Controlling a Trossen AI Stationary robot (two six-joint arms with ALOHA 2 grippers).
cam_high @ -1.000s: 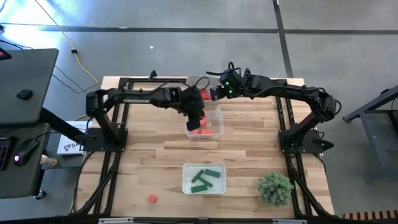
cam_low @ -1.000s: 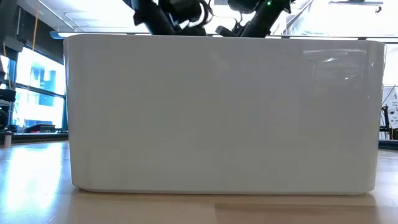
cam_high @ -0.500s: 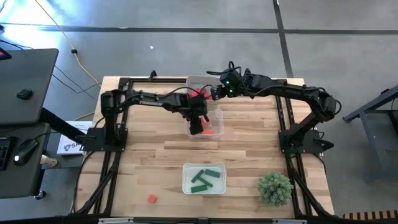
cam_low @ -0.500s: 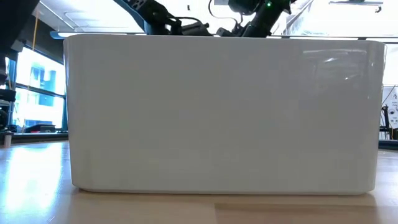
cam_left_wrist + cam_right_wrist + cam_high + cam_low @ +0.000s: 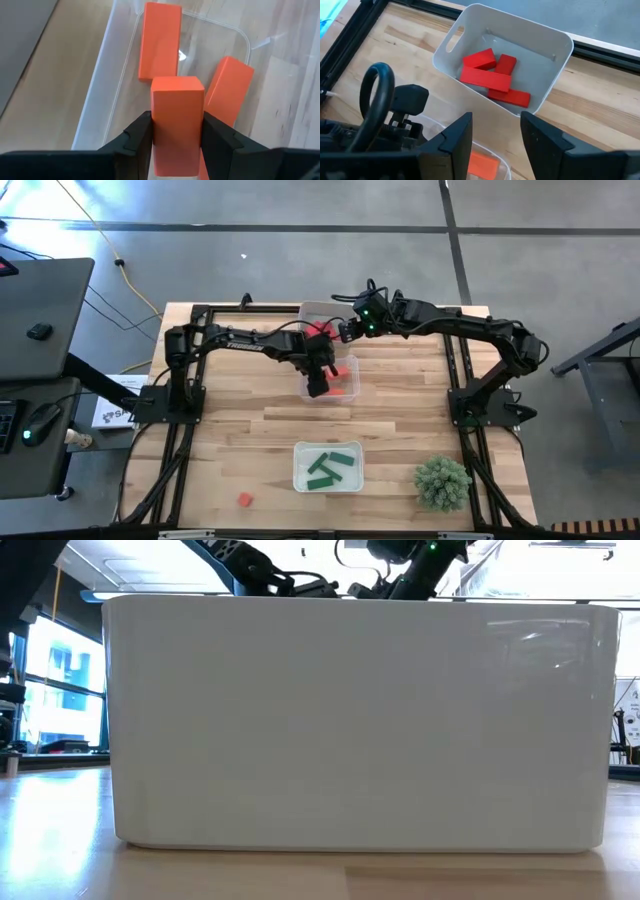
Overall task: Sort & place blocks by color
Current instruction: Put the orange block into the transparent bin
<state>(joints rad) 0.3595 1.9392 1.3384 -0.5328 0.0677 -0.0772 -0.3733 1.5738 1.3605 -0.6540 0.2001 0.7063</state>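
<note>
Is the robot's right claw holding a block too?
No, the right gripper has nothing between its open fingers; it only looks down at the white bin of crimson blocks.

Arms: two, each with a two-finger gripper.
Trays: three, one at the table's (image 5: 400, 430) back edge (image 5: 555, 47), one in the middle (image 5: 351, 365), one near the front (image 5: 298, 452).
Crimson blocks (image 5: 485, 79): four, in the back tray.
Orange blocks (image 5: 160, 40): three in the middle tray's view, one of them held; one more (image 5: 244, 499) lies loose on the table.
Green blocks (image 5: 330, 467): about four in the front tray; exact count unclear.
Plants (image 5: 441, 482): one.
</note>
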